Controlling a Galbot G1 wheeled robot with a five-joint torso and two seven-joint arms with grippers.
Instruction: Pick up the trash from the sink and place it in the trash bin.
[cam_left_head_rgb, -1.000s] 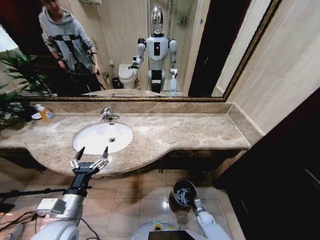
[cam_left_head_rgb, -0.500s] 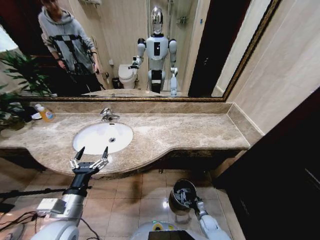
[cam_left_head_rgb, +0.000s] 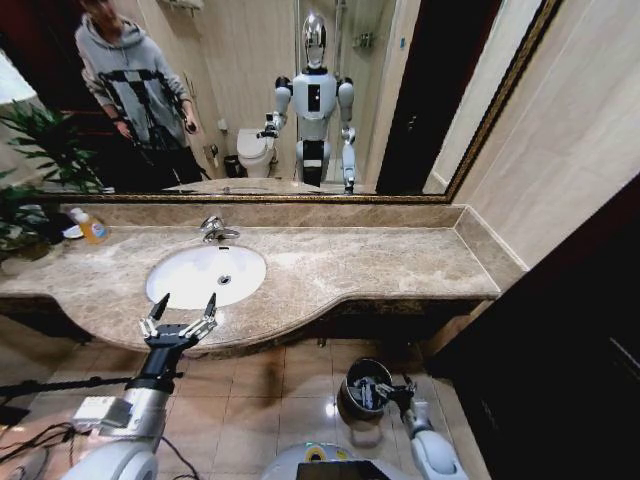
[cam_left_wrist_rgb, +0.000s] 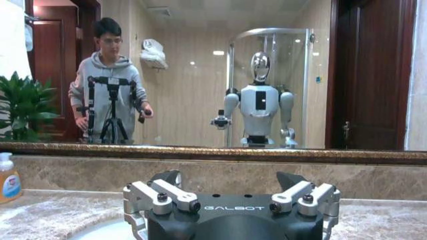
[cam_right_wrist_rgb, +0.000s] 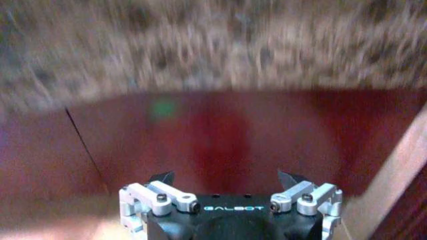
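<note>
The white oval sink (cam_left_head_rgb: 190, 285) is set in the beige marble counter, and its bowl holds just the drain. The trash is in view. My left gripper (cam_left_head_rgb: 186, 303) hovers open at the counter's front edge, just before the basin, with nothing between its fingers; the left wrist view shows this left gripper (cam_left_wrist_rgb: 230, 177) facing the mirror. On the floor below the counter stands the small dark trash bin (cam_left_head_rgb: 352, 400). My right gripper (cam_left_head_rgb: 390, 392) hangs at the bin's right rim. In the right wrist view the right gripper (cam_right_wrist_rgb: 227, 176) is open and empty, facing a dark red panel under the counter.
A chrome faucet (cam_left_head_rgb: 214, 229) stands behind the basin. An orange soap bottle (cam_left_head_rgb: 92, 228) and a potted plant (cam_left_head_rgb: 30, 180) sit at the counter's far left. A big mirror covers the wall. Cables lie on the tiled floor at left. A dark wall (cam_left_head_rgb: 560, 330) closes the right side.
My right arm has risen, bringing its gripper up out of the bin to the bin's right rim. The left arm has not moved.
</note>
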